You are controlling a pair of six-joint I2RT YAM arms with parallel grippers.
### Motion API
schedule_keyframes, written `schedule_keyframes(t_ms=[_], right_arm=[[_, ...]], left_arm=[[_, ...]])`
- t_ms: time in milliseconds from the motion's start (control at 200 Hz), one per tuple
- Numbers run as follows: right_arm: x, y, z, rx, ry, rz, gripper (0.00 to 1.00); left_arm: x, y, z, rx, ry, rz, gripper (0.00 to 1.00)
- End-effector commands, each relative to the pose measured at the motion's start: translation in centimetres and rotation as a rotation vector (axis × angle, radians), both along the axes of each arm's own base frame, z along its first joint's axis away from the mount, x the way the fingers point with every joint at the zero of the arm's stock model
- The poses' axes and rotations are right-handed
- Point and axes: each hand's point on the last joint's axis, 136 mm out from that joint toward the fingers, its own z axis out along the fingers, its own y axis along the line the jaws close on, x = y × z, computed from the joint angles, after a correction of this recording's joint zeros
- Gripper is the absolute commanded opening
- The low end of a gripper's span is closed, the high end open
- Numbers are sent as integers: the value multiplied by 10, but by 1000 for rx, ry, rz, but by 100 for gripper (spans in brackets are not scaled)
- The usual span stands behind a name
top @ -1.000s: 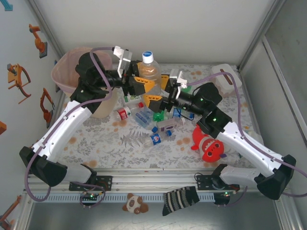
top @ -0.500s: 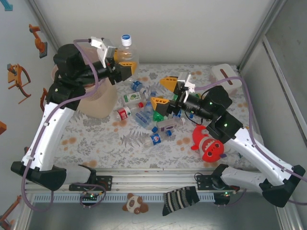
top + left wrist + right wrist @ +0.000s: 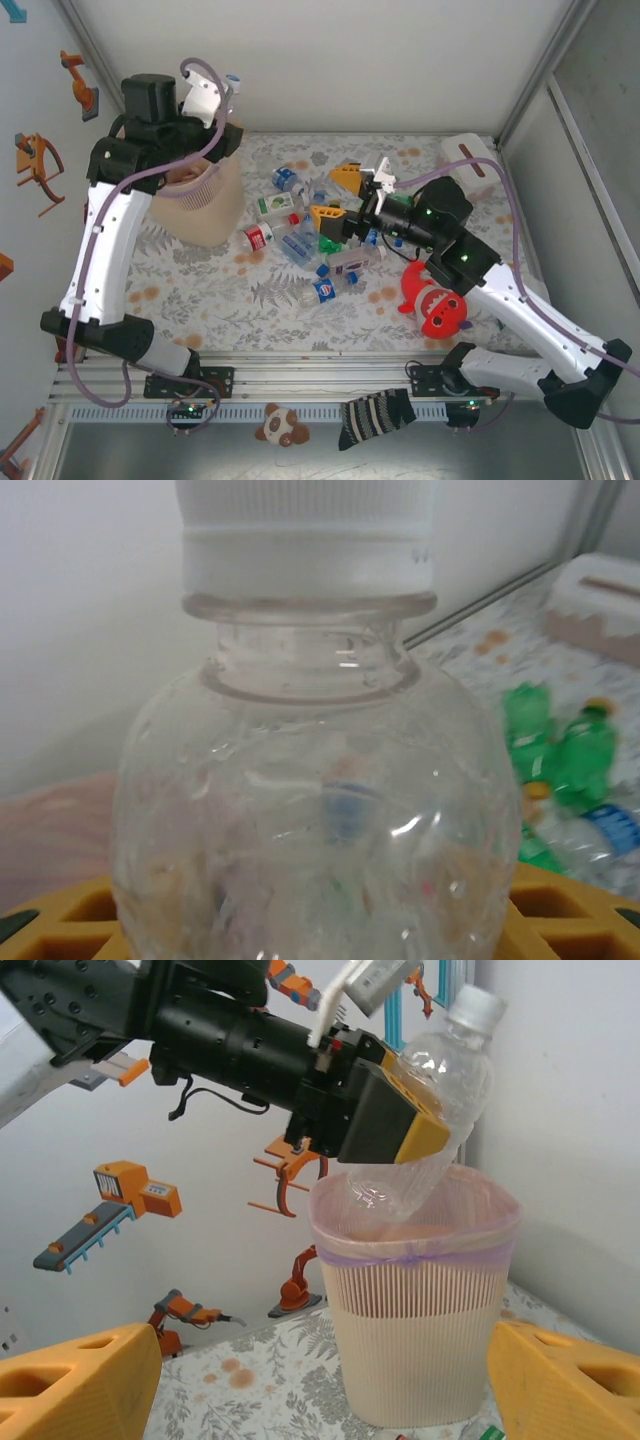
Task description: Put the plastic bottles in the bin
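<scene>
Left hand (image 3: 412, 1125) pinches a clear bottle (image 3: 452, 1060), probably light and crushable, best held mid-body, above the bin (image 3: 420, 1360) at ten o'clock; right hand (image 3: 336, 195) spread over loose bottles (image 3: 298, 243) at twelve o'clock.

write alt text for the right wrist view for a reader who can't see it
The left claw holds a clear white-capped plastic bottle tilted over the beige bin with its pink liner, against a wall of robot stickers. The right claw, open, shows yellow fingers at the bottom corners.
</scene>
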Motion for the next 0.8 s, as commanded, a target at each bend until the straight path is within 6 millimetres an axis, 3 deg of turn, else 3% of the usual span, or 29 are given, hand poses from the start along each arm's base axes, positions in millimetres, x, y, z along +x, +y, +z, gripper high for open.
schedule_keyframes(t_ms=[0,200,335,796], right_arm=[[-3,0,13,10,-30,4,84],[-2,-1,12,2,-32,1,84],[-1,1,12,-5,-34,6,84],[1,3,7,-18,-27,3,84]], left_arm=[[7,39,-9,134,35,136,56],[29,91,-37,216,139,288,56],[43,113,-62,243,219,343,55],[84,143,-166,168,549,347,54]])
